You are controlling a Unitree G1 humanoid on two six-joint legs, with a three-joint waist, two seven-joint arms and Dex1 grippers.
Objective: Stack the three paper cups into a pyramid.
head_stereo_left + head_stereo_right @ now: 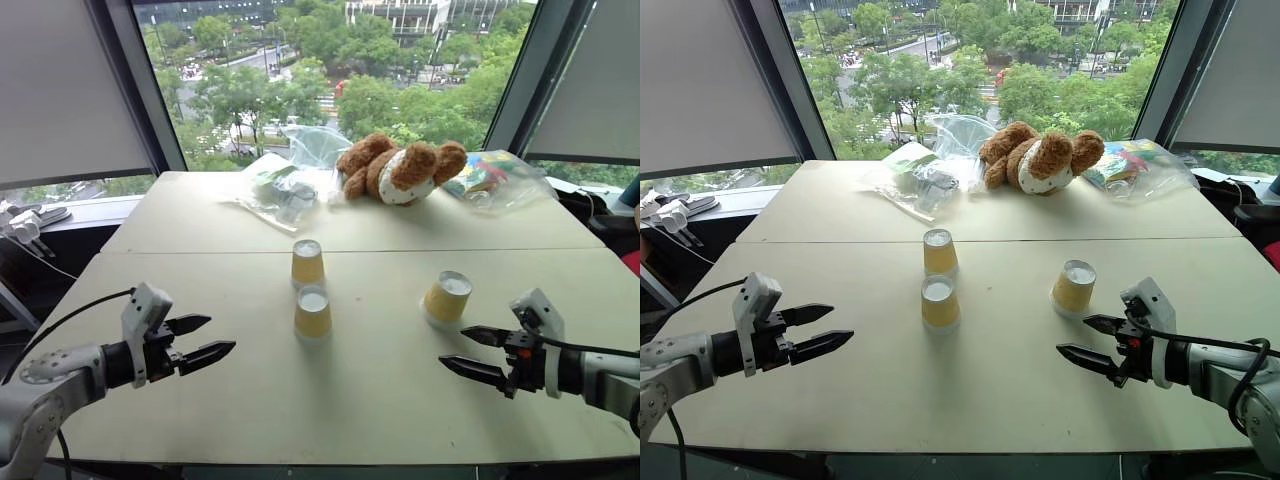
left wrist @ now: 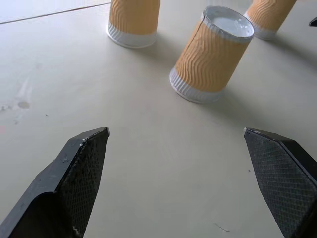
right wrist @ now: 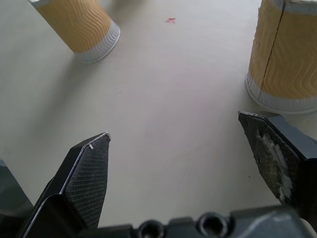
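Three yellow paper cups stand upside down and apart on the pale table [image 1: 380, 400]. One cup [image 1: 307, 263] is at mid-table, a second cup [image 1: 313, 313] sits just in front of it, and the third cup [image 1: 447, 298] is off to the right. My left gripper [image 1: 222, 334] hovers open at the near left, pointing toward the two middle cups [image 2: 210, 57], with nothing between its fingers. Just in front of the right cup [image 3: 290, 54], my right gripper [image 1: 452, 347] is open and empty.
A brown teddy bear [image 1: 400, 168] lies at the table's far edge by the window, with clear plastic bags [image 1: 285, 185] to its left and a colourful bag [image 1: 490, 178] to its right. A seam [image 1: 200, 252] crosses the table behind the cups.
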